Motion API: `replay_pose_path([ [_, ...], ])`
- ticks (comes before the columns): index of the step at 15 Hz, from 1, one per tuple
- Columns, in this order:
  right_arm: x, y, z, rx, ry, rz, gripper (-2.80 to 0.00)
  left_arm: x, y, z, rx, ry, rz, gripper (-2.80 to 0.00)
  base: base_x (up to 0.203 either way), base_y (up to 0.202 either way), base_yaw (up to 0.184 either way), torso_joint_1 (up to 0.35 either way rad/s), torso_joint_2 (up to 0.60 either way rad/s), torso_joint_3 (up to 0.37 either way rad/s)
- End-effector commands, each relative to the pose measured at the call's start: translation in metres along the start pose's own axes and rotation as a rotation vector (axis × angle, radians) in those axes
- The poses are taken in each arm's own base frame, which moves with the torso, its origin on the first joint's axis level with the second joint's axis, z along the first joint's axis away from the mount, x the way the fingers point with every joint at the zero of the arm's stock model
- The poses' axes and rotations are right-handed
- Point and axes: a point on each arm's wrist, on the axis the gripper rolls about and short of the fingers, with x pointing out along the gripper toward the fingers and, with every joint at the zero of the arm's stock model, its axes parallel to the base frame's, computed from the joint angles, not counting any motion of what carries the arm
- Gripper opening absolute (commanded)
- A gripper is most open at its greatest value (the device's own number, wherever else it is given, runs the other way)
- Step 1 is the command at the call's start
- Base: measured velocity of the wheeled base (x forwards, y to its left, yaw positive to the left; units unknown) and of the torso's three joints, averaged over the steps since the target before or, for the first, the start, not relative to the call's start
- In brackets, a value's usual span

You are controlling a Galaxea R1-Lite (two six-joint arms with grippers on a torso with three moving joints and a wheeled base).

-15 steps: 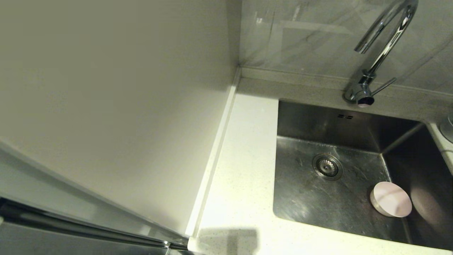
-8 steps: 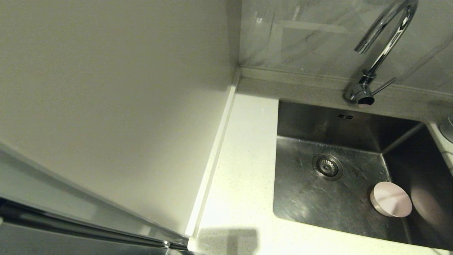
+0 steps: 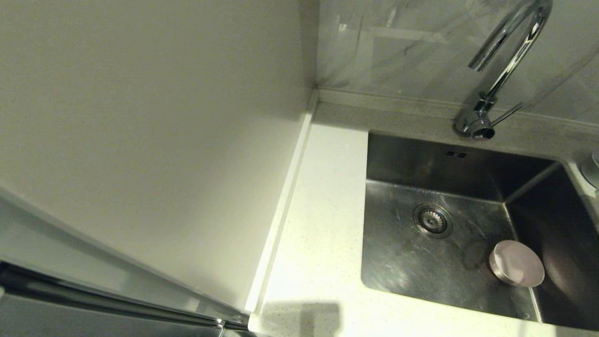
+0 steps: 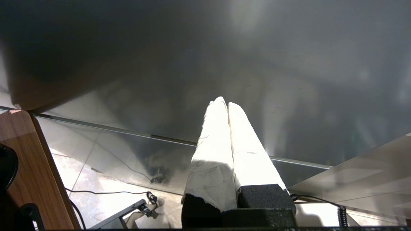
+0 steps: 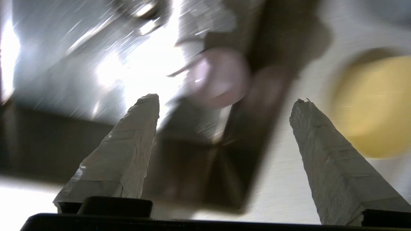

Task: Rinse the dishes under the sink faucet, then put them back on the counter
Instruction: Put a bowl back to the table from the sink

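Gaping right gripper empty, left gripper closed

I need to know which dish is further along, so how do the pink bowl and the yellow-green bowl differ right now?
The pink bowl lies inside the sink, against its right wall; the yellow-green bowl sits outside the basin on the counter. The pink bowl stands upright, and the yellow-green one seems to rest flat. Pale pink versus yellow-green. Both are small and round, and the open right gripper holds neither.
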Motion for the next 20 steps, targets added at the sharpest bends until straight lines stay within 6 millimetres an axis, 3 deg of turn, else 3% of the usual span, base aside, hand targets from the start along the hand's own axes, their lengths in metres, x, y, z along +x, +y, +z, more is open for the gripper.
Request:
replay_pose_path([
  [1,-0.005,0.048,-0.023,-0.085,0.061,0.090,0.00,0.000,0.000,-0.001,0.000,0.003,0.000,-2.80,0.000,0.000,0.000,0.000,0.00,0.000],
  [3,0.009,0.066,-0.041,-0.125,0.168,0.102,0.00,0.000,0.000,-0.001,0.000,0.003,0.000,-2.80,0.000,0.000,0.000,0.000,0.00,0.000],
  [5,0.027,0.069,-0.050,-0.140,0.275,0.056,0.00,0.000,0.000,-0.001,0.000,0.003,0.000,-2.80,0.000,0.000,0.000,0.000,0.00,0.000],
  [10,0.072,0.094,-0.037,0.079,0.385,0.052,0.00,0.000,0.000,-0.001,0.000,0.003,0.000,-2.80,0.000,0.000,0.000,0.000,0.00,0.000],
  [14,0.110,0.116,-0.030,0.136,0.474,-0.075,0.00,0.000,0.000,-0.001,0.000,0.003,0.000,-2.80,0.000,0.000,0.000,0.000,0.00,0.000],
  [18,0.156,0.119,-0.033,0.189,0.503,-0.237,0.00,0.000,0.000,-0.001,0.000,0.003,0.000,-2.80,0.000,0.000,0.000,0.000,0.00,0.000],
  [20,0.185,0.119,-0.030,0.263,0.395,-0.338,0.00,0.000,0.000,-0.001,0.000,0.003,0.000,-2.80,0.000,0.000,0.000,0.000,0.00,0.000],
])
